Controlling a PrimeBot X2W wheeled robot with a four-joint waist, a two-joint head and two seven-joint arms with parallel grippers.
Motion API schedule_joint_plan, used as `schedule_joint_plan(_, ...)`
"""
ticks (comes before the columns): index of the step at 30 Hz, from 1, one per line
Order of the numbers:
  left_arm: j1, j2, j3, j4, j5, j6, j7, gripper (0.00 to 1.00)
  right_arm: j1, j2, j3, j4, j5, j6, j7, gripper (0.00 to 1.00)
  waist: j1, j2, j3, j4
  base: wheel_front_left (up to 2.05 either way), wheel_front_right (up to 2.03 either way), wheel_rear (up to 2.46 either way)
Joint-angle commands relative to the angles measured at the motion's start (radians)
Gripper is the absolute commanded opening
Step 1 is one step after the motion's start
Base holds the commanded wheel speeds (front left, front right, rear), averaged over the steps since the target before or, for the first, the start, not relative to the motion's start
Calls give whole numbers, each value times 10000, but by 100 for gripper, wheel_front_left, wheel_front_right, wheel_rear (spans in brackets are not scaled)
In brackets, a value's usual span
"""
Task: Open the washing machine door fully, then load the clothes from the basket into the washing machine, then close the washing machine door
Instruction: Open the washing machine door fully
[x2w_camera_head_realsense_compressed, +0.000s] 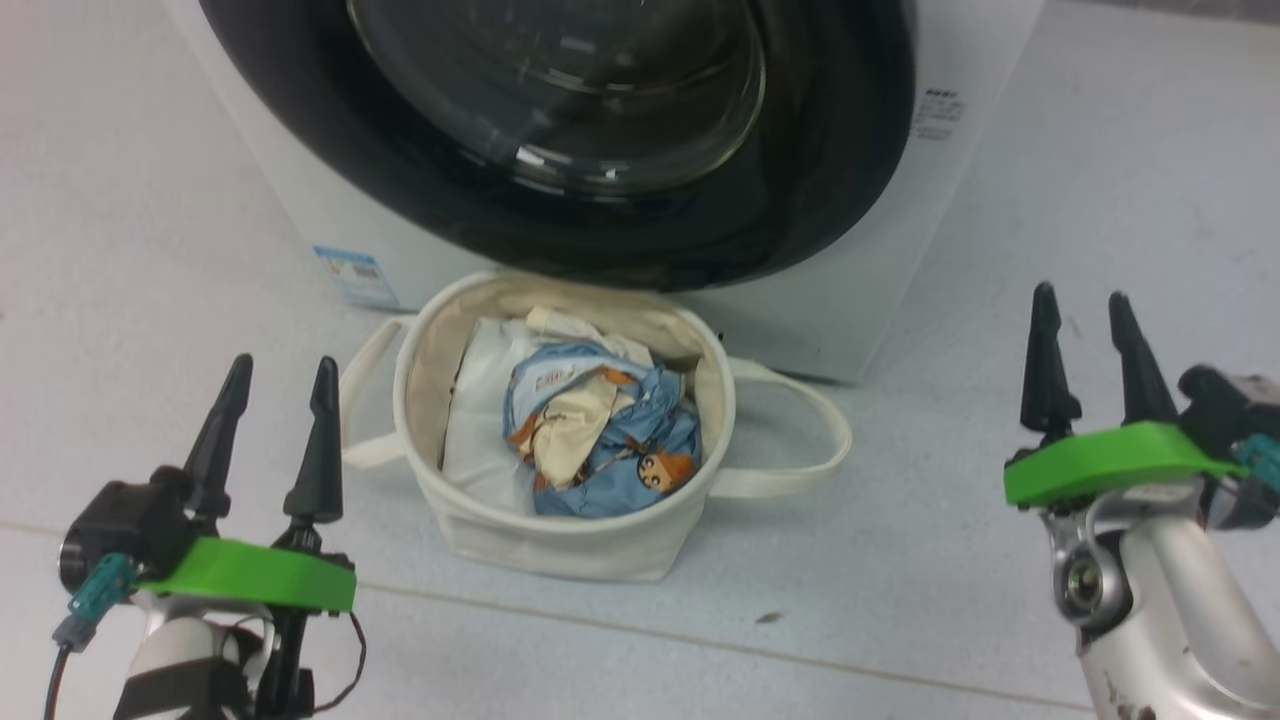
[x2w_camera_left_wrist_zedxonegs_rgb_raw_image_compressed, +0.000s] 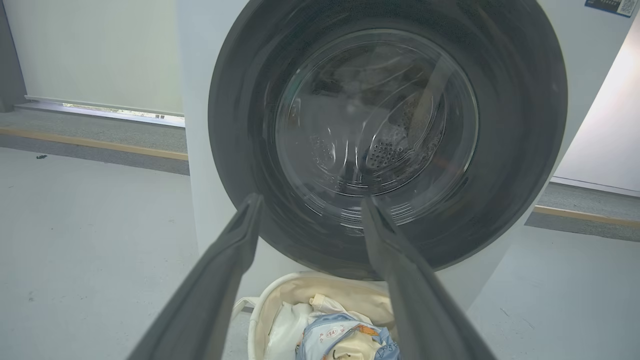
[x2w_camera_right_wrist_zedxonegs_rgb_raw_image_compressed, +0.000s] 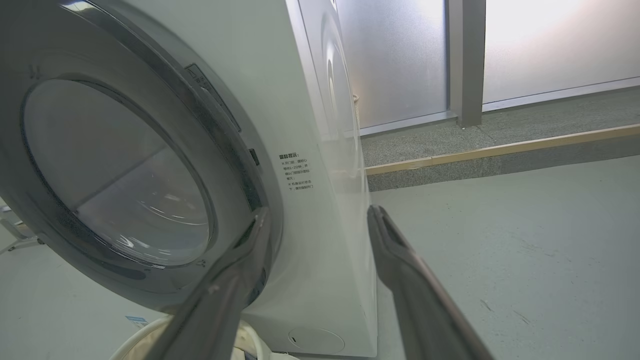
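down at the lower left the left gripper (x2w_camera_head_realsense_compressed: 283, 365) hangs over the floor (x2w_camera_head_realsense_compressed: 950, 560), its two dark fingers apart with nothing between them. its arm is cut off by the bottom edge, and a thin black cable (x2w_camera_head_realsense_compressed: 345, 670) loops out beneath the green bracket (x2w_camera_head_realsense_compressed: 260, 575). behind it, low on the washing machine (x2w_camera_head_realsense_compressed: 870, 310), the blue label sticker (x2w_camera_head_realsense_compressed: 352, 272) is too blurred to read. the basket (x2w_camera_head_realsense_compressed: 560, 545) stands on the floor right before the machine; whether it touches the front panel i can't tell, because the black rim of the washing machine door (x2w_camera_head_realsense_compressed: 820, 180) overhangs its far edge. the door lies flat against the machine, with its top cut off from the head view. through the glass, from the left wrist, the perforated drum (x2w_camera_left_wrist_zedxonegs_rgb_raw_image_compressed: 385, 150) shows dimly behind reflections. inside the basket a plain white bundle (x2w_camera_head_realsense_compressed: 485, 420) fills the left side. the clothes (x2w_camera_head_realsense_compressed: 620, 440), blue bear print crumpled around a cream piece, sit to the right of it, and what lies beneath is hidden. one loop handle (x2w_camera_head_realsense_compressed: 800, 440) sticks out over the floor to the right. a small dark speck (x2w_camera_head_realsense_compressed: 770, 617) lies nearer me. the right gripper (x2w_camera_head_realsense_compressed: 1082, 295) hangs well right of the basket, fingers spread and empty, aimed near the machine's right front corner, where a printed notice (x2w_camera_right_wrist_zedxonegs_rgb_raw_image_compressed: 296, 172) is too small to read. beyond it stand frosted panes (x2w_camera_right_wrist_zedxonegs_rgb_raw_image_compressed: 395, 55), a grey post (x2w_camera_right_wrist_zedxonegs_rgb_raw_image_compressed: 465, 60) and a pale wooden strip (x2w_camera_right_wrist_zedxonegs_rgb_raw_image_compressed: 500, 147).
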Motion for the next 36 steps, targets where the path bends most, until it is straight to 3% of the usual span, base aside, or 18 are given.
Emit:
schedule_joint_plan(1, -436, 135, 429, -363, 121, -40, -120, 100, -537, -43, 128, -342, 118, 0, -122, 100, -1, 0, 407, 156, 0, 0, 0)
schedule_joint_plan(8, -447, -21, 428, -590, 62, -64, -120, 100, -1277, -113, -168, -252, 698, 0, -122, 98, -1, 0, 1220, 474, 0, 0, 0)
schedule_joint_plan(9, -456, -19, 377, -602, 21, -65, -120, 100, -1419, -129, -225, -212, 888, 0, -122, 76, -1, 0, 1341, 543, 0, 0, 0)
schedule_joint_plan(10, -482, 0, 336, -619, 3, -66, -120, 100, -1579, -97, -285, -194, 1256, 0, -122, 9, -1, 0, 1444, 609, 0, 0, 0)
schedule_joint_plan(11, -514, 14, 303, -634, -26, -67, -120, 100, -1743, -118, -320, -179, 1603, 0, -122, 0, -1, 0, 1538, 669, 0, 0, 0)
schedule_joint_plan(17, -654, 139, 196, -641, -138, -69, -120, 100, -3059, -425, -258, 99, 6051, 0, 154, 0, -2, 0, 1855, 896, 0, 0, 0)
schedule_joint_plan(23, -693, 162, 159, -592, -159, -70, -120, 100, -3953, -1057, -214, 188, 8579, 0, 1069, 0, -2, 0, 1977, 1008, 0, 0, 0)
schedule_joint_plan(26, -702, 181, 167, -565, -142, -70, -120, 100, -4336, -1058, -336, 350, 9909, 0, 1878, 0, -2, 0, 2074, 1034, 0, 0, 0)
schedule_joint_plan(29, -731, 185, 161, -561, -146, -70, -120, 100, -4697, -1107, -345, 412, 10757, 0, 2630, 0, -2, 0, 2167, 1056, 0, 0, 0)
schedule_joint_plan(36, -815, 215, 184, -585, -117, -70, -120, 100, -5427, -1125, -194, 1060, 11536, 0, 3614, 0, -2, 0, 2377, 1106, 0, 0, 0)
